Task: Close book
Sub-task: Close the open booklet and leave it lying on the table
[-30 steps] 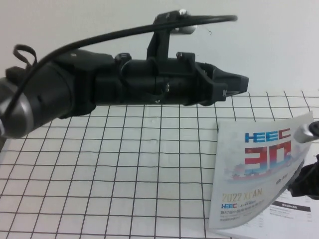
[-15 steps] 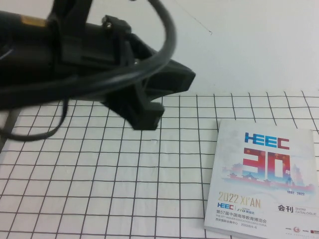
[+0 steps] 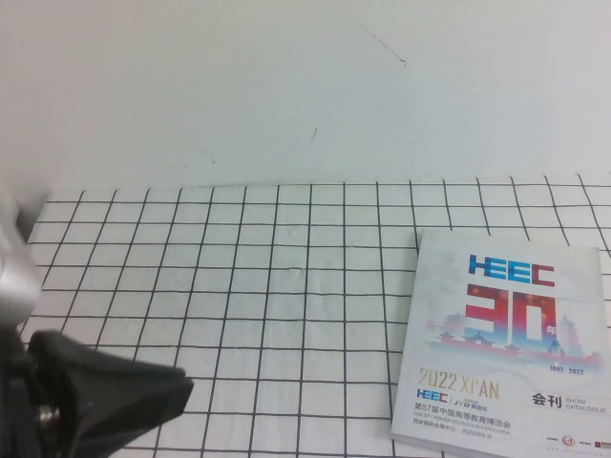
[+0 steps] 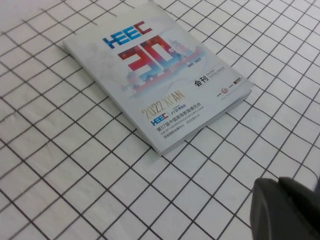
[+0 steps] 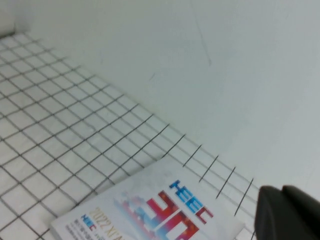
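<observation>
The book [image 3: 506, 343] lies closed and flat on the gridded mat [image 3: 239, 286] at the right, its white "HEEC 30" cover facing up. It also shows in the left wrist view [image 4: 155, 75] and in the right wrist view [image 5: 150, 210]. My left gripper [image 4: 279, 178] hangs above the mat, away from the book, shut with nothing in it. A dark part of the left arm [image 3: 91, 401] fills the near left corner of the high view. My right gripper [image 5: 281, 187] is raised above the book's far corner, shut and empty, and is outside the high view.
A plain white wall [image 3: 305, 86] rises behind the mat. The black-lined grid mat covers the whole table surface.
The book's cover has dropped flat and the right gripper has left the high view. The left arm has swung from across the upper view down to the near left corner.
</observation>
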